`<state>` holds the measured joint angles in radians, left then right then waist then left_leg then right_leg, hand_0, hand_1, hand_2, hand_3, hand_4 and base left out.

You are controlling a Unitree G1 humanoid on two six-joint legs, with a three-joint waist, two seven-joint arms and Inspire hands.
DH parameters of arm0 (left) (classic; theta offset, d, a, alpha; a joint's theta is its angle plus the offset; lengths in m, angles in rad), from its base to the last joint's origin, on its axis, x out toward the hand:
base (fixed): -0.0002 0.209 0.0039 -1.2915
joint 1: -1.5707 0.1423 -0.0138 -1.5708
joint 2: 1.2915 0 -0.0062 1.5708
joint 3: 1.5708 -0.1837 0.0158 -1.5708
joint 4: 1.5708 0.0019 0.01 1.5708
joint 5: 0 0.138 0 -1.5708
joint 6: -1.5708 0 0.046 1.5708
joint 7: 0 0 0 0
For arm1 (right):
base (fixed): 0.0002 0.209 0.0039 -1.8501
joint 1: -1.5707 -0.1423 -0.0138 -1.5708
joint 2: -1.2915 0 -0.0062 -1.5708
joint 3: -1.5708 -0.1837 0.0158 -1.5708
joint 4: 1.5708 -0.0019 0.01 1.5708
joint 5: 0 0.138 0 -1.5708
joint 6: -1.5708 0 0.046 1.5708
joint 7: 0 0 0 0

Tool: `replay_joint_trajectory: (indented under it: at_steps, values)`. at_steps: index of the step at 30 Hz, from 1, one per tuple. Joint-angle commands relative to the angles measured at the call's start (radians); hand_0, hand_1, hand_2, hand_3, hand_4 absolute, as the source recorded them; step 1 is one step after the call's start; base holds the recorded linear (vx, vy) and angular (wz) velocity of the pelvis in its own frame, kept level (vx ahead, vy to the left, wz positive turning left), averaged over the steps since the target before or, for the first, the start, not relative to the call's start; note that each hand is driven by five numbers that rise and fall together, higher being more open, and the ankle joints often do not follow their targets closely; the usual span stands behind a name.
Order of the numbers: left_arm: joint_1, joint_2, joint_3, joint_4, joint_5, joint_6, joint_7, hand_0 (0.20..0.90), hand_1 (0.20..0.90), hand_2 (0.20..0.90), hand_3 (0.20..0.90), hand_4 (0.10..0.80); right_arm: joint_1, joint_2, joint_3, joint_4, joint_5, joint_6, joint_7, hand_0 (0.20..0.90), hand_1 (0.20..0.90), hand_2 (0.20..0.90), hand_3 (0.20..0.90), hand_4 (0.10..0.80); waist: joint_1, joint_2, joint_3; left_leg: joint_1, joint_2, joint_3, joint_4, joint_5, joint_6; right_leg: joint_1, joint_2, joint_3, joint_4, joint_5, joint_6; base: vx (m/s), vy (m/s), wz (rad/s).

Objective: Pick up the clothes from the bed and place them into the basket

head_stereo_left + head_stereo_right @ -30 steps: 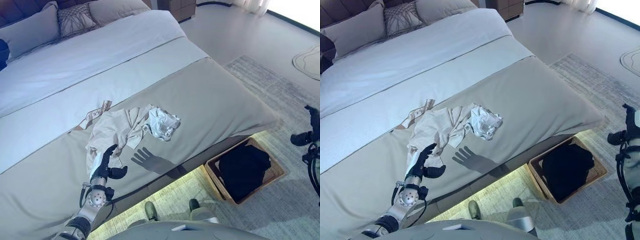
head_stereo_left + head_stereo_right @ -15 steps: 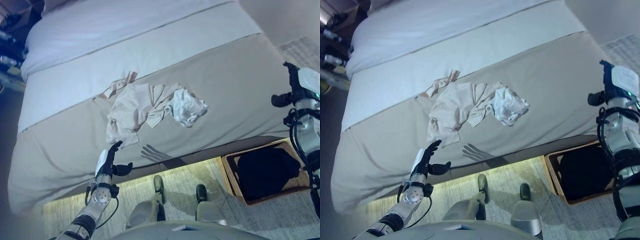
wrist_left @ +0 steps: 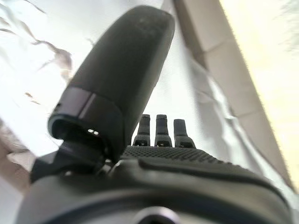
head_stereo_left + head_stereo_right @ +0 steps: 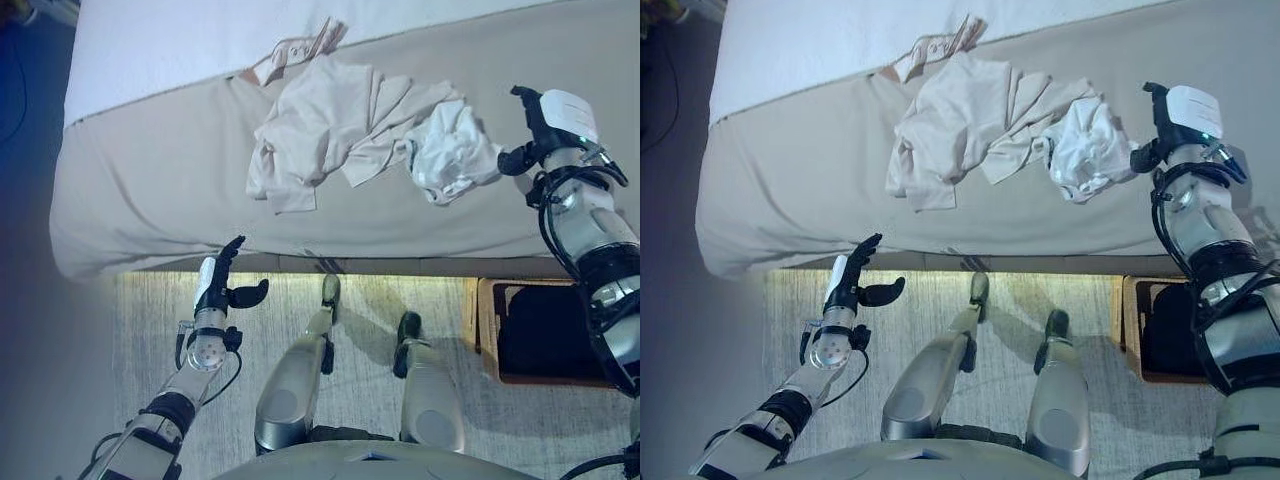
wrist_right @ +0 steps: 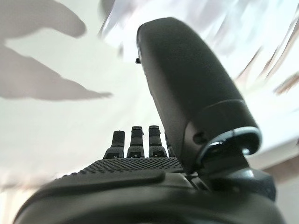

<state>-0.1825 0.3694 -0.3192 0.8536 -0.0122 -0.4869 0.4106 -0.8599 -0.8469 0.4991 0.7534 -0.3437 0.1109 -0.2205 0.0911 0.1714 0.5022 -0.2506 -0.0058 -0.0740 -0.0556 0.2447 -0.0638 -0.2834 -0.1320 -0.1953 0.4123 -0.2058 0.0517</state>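
A crumpled beige garment (image 4: 325, 125) and a white garment (image 4: 450, 152) lie together on the bed's beige cover (image 4: 150, 190), near its front edge. My right hand (image 4: 540, 125), with a white cover on its back, is open and hovers just right of the white garment, apart from it. My left hand (image 4: 220, 287) is open with the thumb spread, in front of the bed's edge, over the lit floor. Both wrist views show straight fingers (image 5: 135, 140) and an empty palm (image 3: 177, 158). The basket (image 4: 487, 330) stands on the floor at the right, by the bed.
A dark cloth (image 4: 545, 330) lies in the basket. A white sheet (image 4: 180, 40) covers the bed beyond the beige cover. A strip of patterned cloth (image 4: 295, 50) lies at the far side of the pile. A rug (image 4: 140, 330) lies along the bed.
The camera has tilted down and toward the bed, so the whole picture has shifted. My right hand has come in close to the white garment. My left hand now hangs in front of the bed's edge.
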Motion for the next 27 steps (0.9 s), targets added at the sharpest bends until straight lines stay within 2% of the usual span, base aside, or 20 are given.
replay_joint_trajectory:
  at_steps: [1,12,20,23,24,25,26,27]
  values:
    - [-0.012,0.030,0.005,-0.076,-0.031,-0.083,0.063,0.900,0.900,0.900,0.900,0.800,-0.136,-0.058,0.063,-0.038,-0.026,0.001,-0.026,0.900,0.900,0.900,0.900,0.800,-0.009,-0.011,-0.026,0.036,-0.043,-0.007,0.122,-0.190,0.032,0.000,0.038,-0.023,-0.093,0.095,-0.070,-0.001,-0.005,0.17]
    - [-0.023,0.066,-0.002,-0.152,-0.047,-0.086,0.067,0.900,0.900,0.900,0.900,0.800,-0.199,0.010,0.106,0.098,-0.002,0.043,0.027,0.900,0.900,0.900,0.900,0.800,0.039,0.002,0.018,-0.041,-0.058,-0.019,0.162,-0.177,0.050,-0.067,0.020,-0.040,-0.036,0.097,-0.062,-0.006,-0.007,0.07]
    - [-0.023,0.079,-0.022,-0.234,-0.060,-0.109,0.080,0.900,0.900,0.900,0.900,0.800,-0.342,0.036,0.153,0.314,0.028,0.074,0.038,0.900,0.900,0.900,0.900,0.800,0.089,0.046,0.018,-0.195,-0.078,-0.017,0.241,-0.168,0.059,-0.217,0.010,-0.048,0.085,0.059,-0.074,-0.031,0.005,0.02]
    - [-0.015,0.085,-0.027,-0.252,-0.063,-0.104,0.079,0.900,0.900,0.900,0.900,0.800,-0.369,0.031,0.163,0.337,0.037,0.077,0.049,0.900,0.900,0.900,0.900,0.800,0.100,0.056,0.018,-0.231,-0.084,-0.020,0.264,-0.168,0.061,-0.249,0.008,-0.049,0.114,0.049,-0.078,-0.045,-0.014,0.13]
    - [-0.010,0.091,-0.026,-0.262,-0.068,-0.095,0.076,0.900,0.900,0.900,0.900,0.800,-0.375,0.026,0.165,0.345,0.046,0.070,0.048,0.745,0.745,0.745,0.719,0.619,0.104,0.061,0.018,-0.250,-0.088,-0.021,0.276,-0.168,0.065,-0.268,0.009,-0.049,0.131,0.044,-0.080,-0.041,-0.010,0.12]
    - [-0.009,0.092,-0.026,-0.263,-0.068,-0.096,0.076,0.900,0.900,0.900,0.900,0.800,-0.377,0.024,0.166,0.347,0.049,0.066,0.048,0.648,0.648,0.648,0.606,0.506,0.105,0.061,0.018,-0.254,-0.089,-0.021,0.279,-0.168,0.065,-0.272,0.008,-0.048,0.135,0.044,-0.080,-0.055,-0.018,0.10]
    - [-0.005,0.096,-0.025,-0.266,-0.078,-0.093,0.074,0.900,0.900,0.900,0.900,0.800,-0.380,0.018,0.168,0.348,0.060,0.047,0.052,0.300,0.300,0.300,0.200,0.100,0.108,0.062,0.018,-0.270,-0.092,-0.024,0.292,-0.170,0.069,-0.286,0.007,-0.047,0.147,0.041,-0.082,-0.033,-0.013,0.04]
    - [-0.004,0.096,-0.025,-0.267,-0.077,-0.093,0.074,0.900,0.900,0.900,0.900,0.800,-0.380,0.016,0.167,0.347,0.062,0.046,0.053,0.300,0.300,0.300,0.200,0.100,0.108,0.062,0.018,-0.271,-0.092,-0.025,0.292,-0.170,0.069,-0.287,0.007,-0.047,0.148,0.041,-0.082,-0.033,-0.014,0.01]
